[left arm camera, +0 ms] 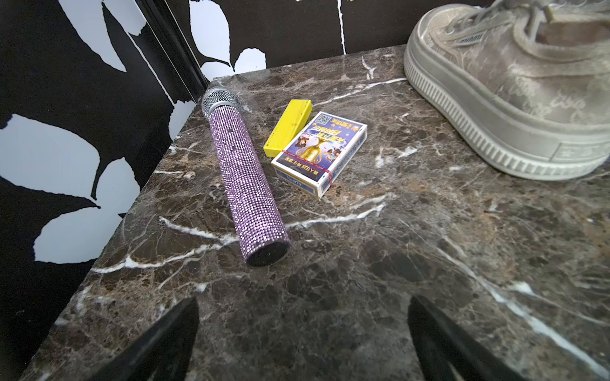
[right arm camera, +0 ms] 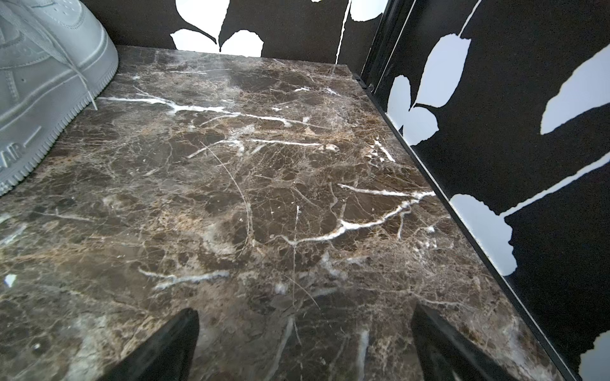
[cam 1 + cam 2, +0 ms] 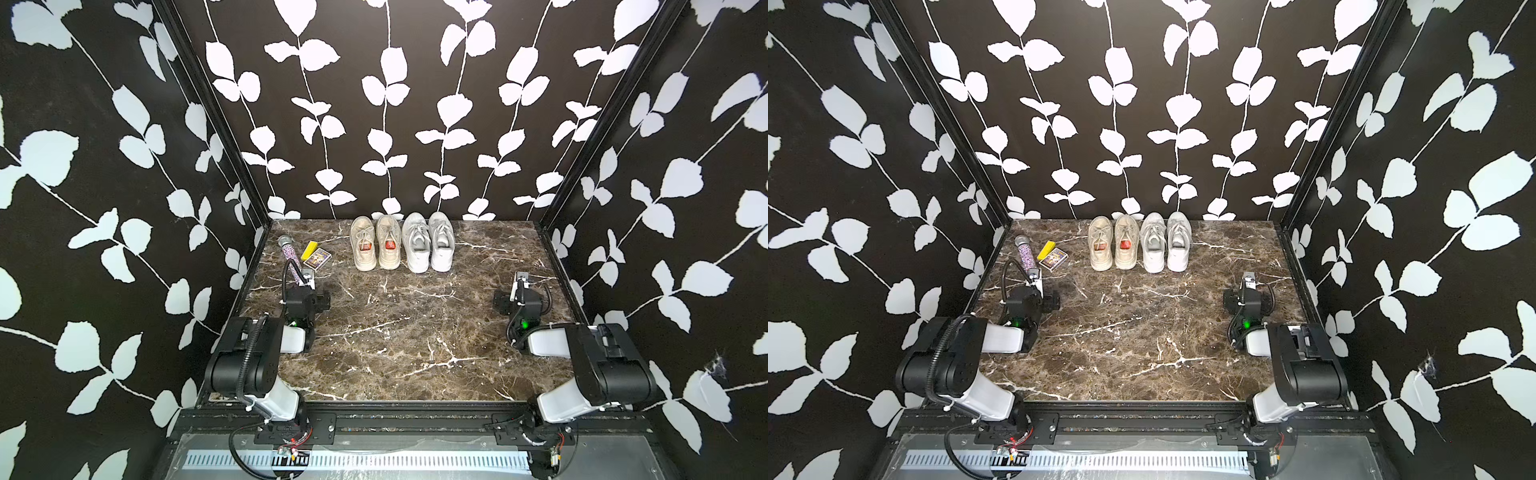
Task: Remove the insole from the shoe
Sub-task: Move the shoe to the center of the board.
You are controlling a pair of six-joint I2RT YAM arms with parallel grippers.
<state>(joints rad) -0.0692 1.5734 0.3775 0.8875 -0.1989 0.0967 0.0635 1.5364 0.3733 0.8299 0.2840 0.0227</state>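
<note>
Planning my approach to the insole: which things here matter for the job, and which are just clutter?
Job: beige sneakers, orange showing inside; white sneakers.
Lying about: rhinestone microphone; yellow block; playing-card box.

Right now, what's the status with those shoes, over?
Left gripper, right gripper open, empty. Beige shoes, white shoes at back, untouched. Microphone, yellow block, card box near left gripper.

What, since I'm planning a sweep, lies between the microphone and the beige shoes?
A yellow block and a card box lie there side by side; clearest in the left wrist view.
</note>
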